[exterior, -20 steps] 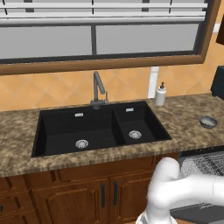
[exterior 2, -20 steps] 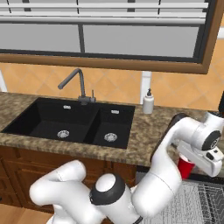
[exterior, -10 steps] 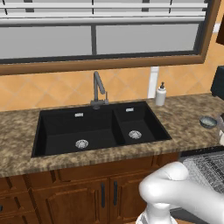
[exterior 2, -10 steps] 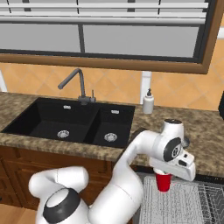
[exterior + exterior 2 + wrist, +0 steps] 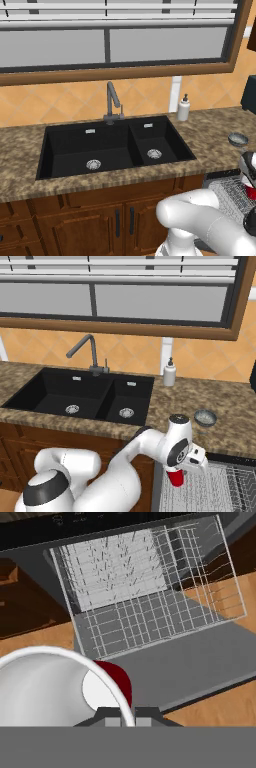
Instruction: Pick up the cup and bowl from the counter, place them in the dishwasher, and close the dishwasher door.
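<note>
My gripper [image 5: 175,471] is shut on the rim of the red cup [image 5: 175,478], which hangs upright above the dishwasher [image 5: 220,491] and its pulled-out grey wire rack [image 5: 145,597]. In the hand view the cup's white rim and inside [image 5: 55,687] loom large at the lower left, pinched at the gripper [image 5: 129,715]. The dishwasher door [image 5: 200,662] lies open and flat under the rack. The cup's red side [image 5: 249,192] peeks out at the right edge of the left base view. The grey-blue bowl [image 5: 205,417] rests on the granite counter [image 5: 225,406], behind and to the right of my hand.
A white soap bottle [image 5: 169,373] stands at the back of the counter beside the black double sink [image 5: 80,396] with its faucet [image 5: 89,353]. Brown wooden cabinets [image 5: 100,220] run below the counter to the left of the dishwasher. Wood floor [image 5: 220,707] shows past the door's edge.
The arm has carried the cup down and to the left, from beside the counter's edge to a spot low over the dishwasher rack. The bowl has not moved.
</note>
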Available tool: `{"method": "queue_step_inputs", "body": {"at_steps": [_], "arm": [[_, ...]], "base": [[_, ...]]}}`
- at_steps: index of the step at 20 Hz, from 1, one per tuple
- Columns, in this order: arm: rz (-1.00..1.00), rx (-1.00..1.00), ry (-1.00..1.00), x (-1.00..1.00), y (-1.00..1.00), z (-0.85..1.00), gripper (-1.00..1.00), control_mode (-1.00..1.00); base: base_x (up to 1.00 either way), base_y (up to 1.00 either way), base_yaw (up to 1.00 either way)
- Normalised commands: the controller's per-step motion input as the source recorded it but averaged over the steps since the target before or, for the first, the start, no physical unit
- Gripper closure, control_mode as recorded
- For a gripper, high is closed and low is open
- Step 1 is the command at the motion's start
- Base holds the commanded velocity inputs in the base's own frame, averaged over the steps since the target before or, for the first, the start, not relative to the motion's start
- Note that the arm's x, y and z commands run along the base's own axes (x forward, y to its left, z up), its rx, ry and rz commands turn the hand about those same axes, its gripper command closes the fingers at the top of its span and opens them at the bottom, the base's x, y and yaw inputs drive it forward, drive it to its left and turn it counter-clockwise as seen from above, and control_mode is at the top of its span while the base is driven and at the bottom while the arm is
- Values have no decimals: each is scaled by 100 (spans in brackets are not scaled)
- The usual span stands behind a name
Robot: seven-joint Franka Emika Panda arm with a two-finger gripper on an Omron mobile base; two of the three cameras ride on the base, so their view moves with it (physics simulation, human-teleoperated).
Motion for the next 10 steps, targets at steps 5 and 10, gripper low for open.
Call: {"method": "queue_step_inputs", "body": {"at_steps": [5, 10], "arm": [[9, 23, -20, 0, -9, -26, 100, -100], [0, 19, -8, -2, -30, -8, 100, -100]], "base": [[0, 0, 0], [0, 0, 0]]}}
